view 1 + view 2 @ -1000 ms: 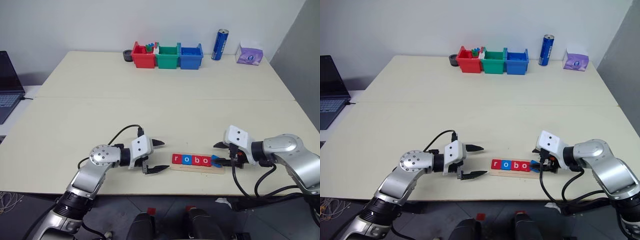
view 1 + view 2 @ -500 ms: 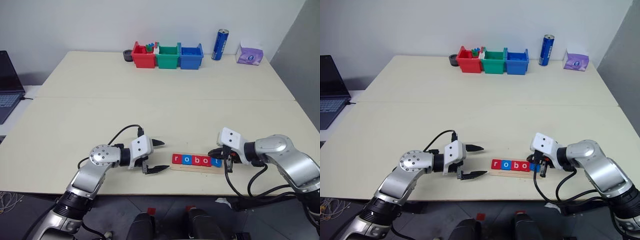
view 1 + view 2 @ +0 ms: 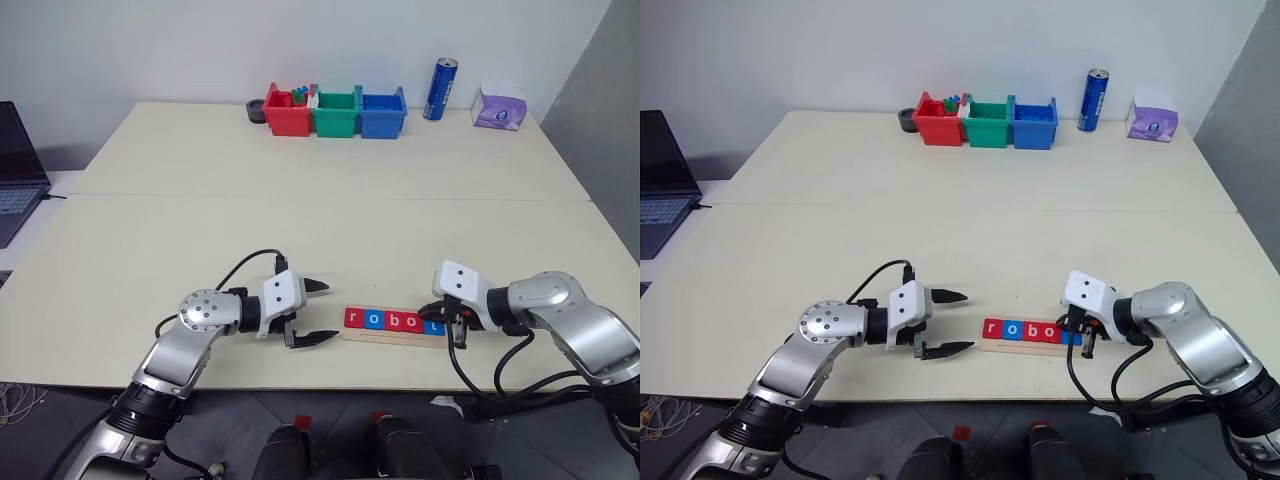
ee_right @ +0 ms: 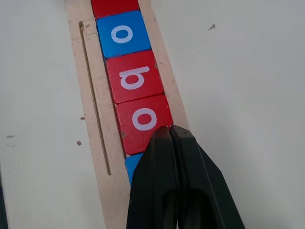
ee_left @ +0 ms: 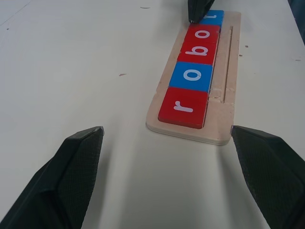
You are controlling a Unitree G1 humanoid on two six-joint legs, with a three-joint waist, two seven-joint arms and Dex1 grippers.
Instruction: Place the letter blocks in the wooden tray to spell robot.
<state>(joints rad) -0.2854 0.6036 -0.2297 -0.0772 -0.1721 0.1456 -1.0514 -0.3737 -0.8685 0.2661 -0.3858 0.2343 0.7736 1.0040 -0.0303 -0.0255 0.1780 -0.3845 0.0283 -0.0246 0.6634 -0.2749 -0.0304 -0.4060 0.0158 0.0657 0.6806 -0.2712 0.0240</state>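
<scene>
My right end effector (image 4: pixel 170 136) is closed, tips over the blue last block (image 4: pixel 135 167). The five blocks (image 3: pixel 392 320) sit in the wooden tray (image 5: pixel 224 90) on the counter (image 3: pixel 330 220). My left end effector (image 3: pixel 318 312) gapes wide, left of the tray.

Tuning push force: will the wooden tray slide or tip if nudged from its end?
Likely slides, not tips: the wooden tray is flat, thin and lies flush on the smooth table. Looks rigid and probably light. The letter blocks sit loose and may shift.
</scene>
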